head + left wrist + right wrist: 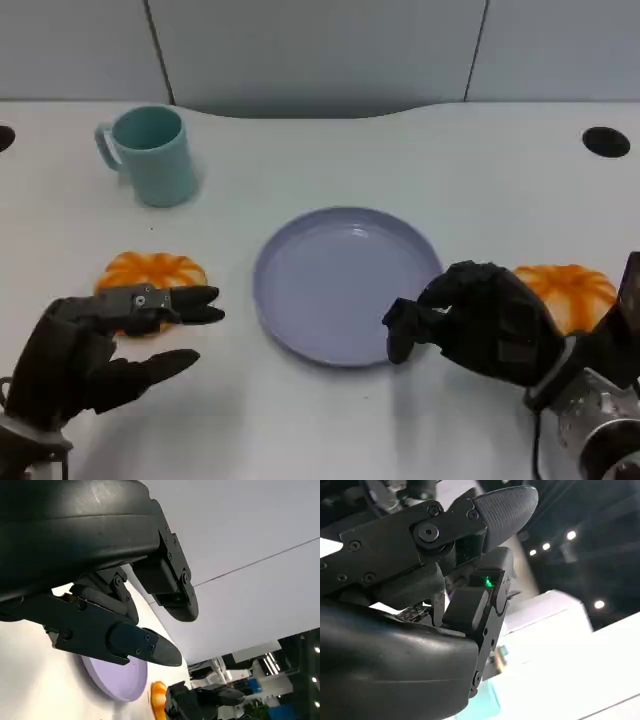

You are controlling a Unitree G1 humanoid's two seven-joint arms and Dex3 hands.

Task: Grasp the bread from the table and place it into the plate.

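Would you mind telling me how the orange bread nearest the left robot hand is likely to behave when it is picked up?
The bread looks flat and ridged, so it probably won't roll. It seems small and likely light. Its low profile against the table may make it awkward for the left robot hand to get under; softness cannot be judged.

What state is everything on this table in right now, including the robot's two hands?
Plate: empty, flat on the table.
Left bread: on the table left of the plate, not held.
Right bread: on the table right of the plate, partly hidden by the right hand.
Mug: upright; contents cannot be seen.
Left hand: fingers apart, holding nothing, by the left bread.
Right hand: fingers curled in, holding nothing, at the plate's right edge.
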